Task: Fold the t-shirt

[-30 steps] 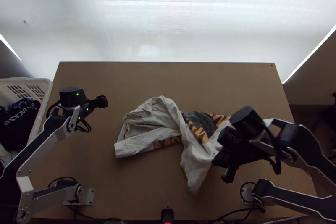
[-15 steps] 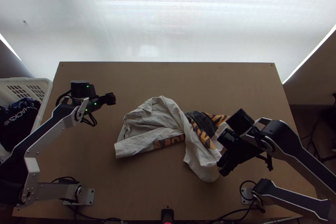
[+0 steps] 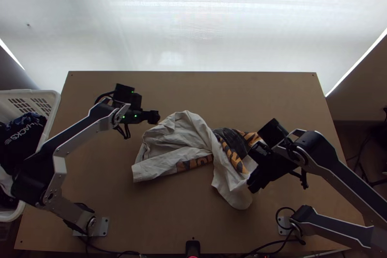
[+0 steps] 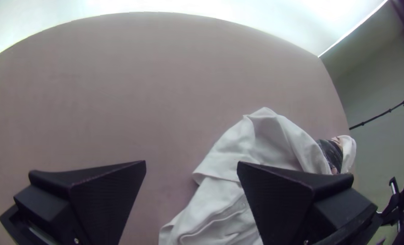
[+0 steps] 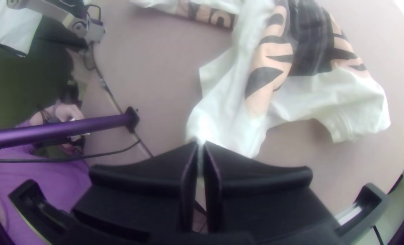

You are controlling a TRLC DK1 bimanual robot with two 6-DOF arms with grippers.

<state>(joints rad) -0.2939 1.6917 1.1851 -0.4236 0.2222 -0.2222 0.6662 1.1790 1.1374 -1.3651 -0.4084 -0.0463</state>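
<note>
The left arm (image 3: pixel 80 134) bent sharply at its elbow, out toward the basket (image 3: pixel 54 97), and its forearm ran up and across the table (image 3: pixel 193 91) to a wrist that pointed its gripper toward the middle. That left gripper (image 3: pixel 154 117) hung just beside the far left part of the t-shirt (image 3: pixel 186 137), released, its two black fingers wide apart with no cloth pinched between them. The right arm (image 3: pixel 346 180) reached out past the table's right side from its base, then doubled back inward along its forearm, the wrist turned so that the gripper slanted down toward the near side. The right gripper (image 3: pixel 255 185) was clenched on the t-shirt, its fingertips brought together over a white part at the garment's near right. The t-shirt lay bunched around the middle of the table, its left part folded over in loose creases, its dark and orange print partly showing toward the right, and a pale flap stretching toward the near edge.
</note>
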